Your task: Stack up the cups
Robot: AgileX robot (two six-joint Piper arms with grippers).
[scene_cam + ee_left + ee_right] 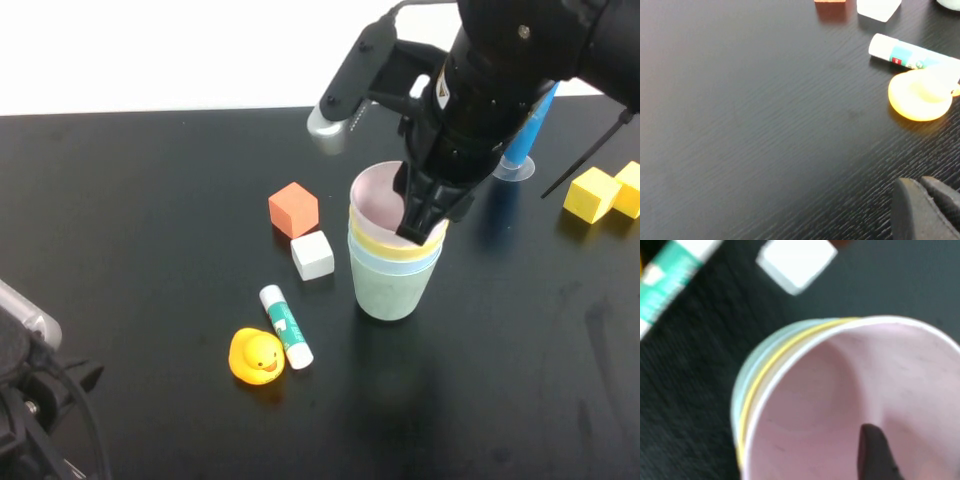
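Observation:
The cups stand nested in one stack at mid-table: pale green cup (390,295) at the bottom, then light blue (395,263), yellow (385,243), and the pink cup (375,200) on top. My right gripper (422,222) hangs over the stack's right rim, open, astride the pink wall. In the right wrist view one dark finger (875,450) reaches inside the pink cup (830,390); the other finger is out of frame. My left gripper (921,181) is shut and empty, well above bare table at the near left.
Left of the stack lie an orange cube (293,209), a white cube (312,255), a glue stick (286,326) and a yellow rubber duck (257,357). A blue tube (520,150) stands behind the right arm. Yellow blocks (605,192) sit far right.

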